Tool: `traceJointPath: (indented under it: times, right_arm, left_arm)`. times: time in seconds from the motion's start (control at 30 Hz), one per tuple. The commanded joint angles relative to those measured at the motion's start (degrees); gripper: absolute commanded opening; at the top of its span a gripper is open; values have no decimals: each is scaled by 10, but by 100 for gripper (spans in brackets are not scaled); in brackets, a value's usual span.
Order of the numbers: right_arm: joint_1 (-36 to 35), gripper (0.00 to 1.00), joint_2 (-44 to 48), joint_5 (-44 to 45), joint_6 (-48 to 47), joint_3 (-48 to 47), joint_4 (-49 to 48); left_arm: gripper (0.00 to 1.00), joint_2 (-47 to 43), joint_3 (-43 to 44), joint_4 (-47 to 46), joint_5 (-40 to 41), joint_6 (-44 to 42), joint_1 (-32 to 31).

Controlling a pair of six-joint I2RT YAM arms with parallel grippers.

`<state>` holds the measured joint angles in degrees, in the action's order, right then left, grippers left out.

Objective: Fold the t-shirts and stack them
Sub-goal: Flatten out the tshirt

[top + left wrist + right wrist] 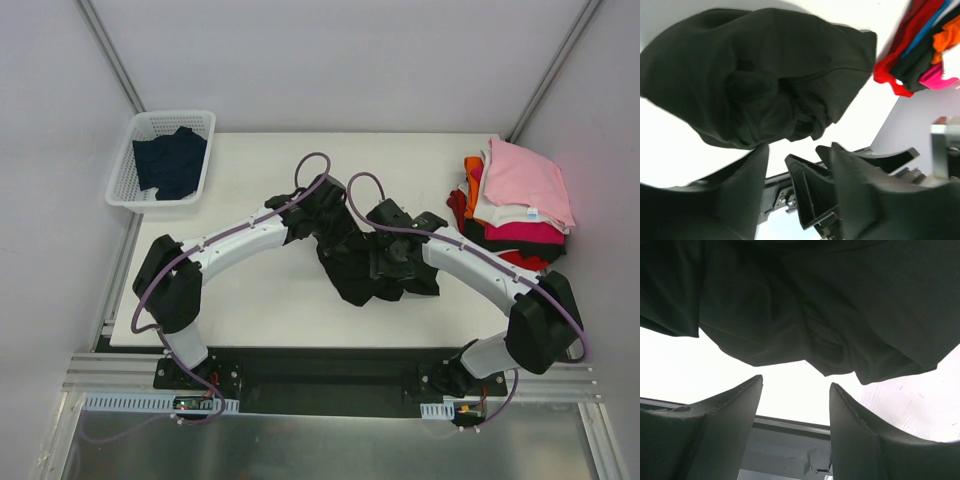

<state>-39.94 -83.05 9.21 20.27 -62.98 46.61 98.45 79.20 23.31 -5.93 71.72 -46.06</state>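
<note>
My left gripper is released: the jaws stand apart with nothing between them. They point at the black tee, and one tip sits right at its lower edge, though I cannot tell if it touches. My right gripper is loose as well, jaws wide, with only bare table showing in the gap. The black tee's folds lie just past its tips, so neither gripper grasps any cloth. From above, the black tee is a crumpled heap near the middle of the table, unfolded, with my two wrists meeting over it, the left at its left end and the right on top of its right part. I can see no lettering on it. To the right of the black tee, at the table's right edge, is the stack. It has red, orange, magenta and white layers, with a pink tee spread on top. Far to the left of the black tee, at the back left corner, a white basket holds a bunched navy tee.
</note>
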Motion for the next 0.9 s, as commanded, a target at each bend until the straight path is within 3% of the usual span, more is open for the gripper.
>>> traceJointPath:
  times: [0.0,0.13,0.27,0.4,0.63,0.87]
  right_arm:
    - [2,59,-3,6,-4,-11,-7]
    - [1,59,3,5,1,3,-10]
    - [2,59,6,9,-1,3,-4]
    - [3,59,9,17,-4,4,7]
    - [7,59,6,15,-3,6,6]
    - [7,59,-5,9,-6,-3,1]
  left_arm:
    - [58,-17,-22,17,-9,8,1]
    - [61,-6,-17,17,-11,1,1]
    - [48,10,-15,17,-20,0,1]
    - [45,23,-3,17,-29,-5,1]
    - [51,10,26,17,-63,-9,1]
    - [53,-47,-16,18,-72,-12,-3]
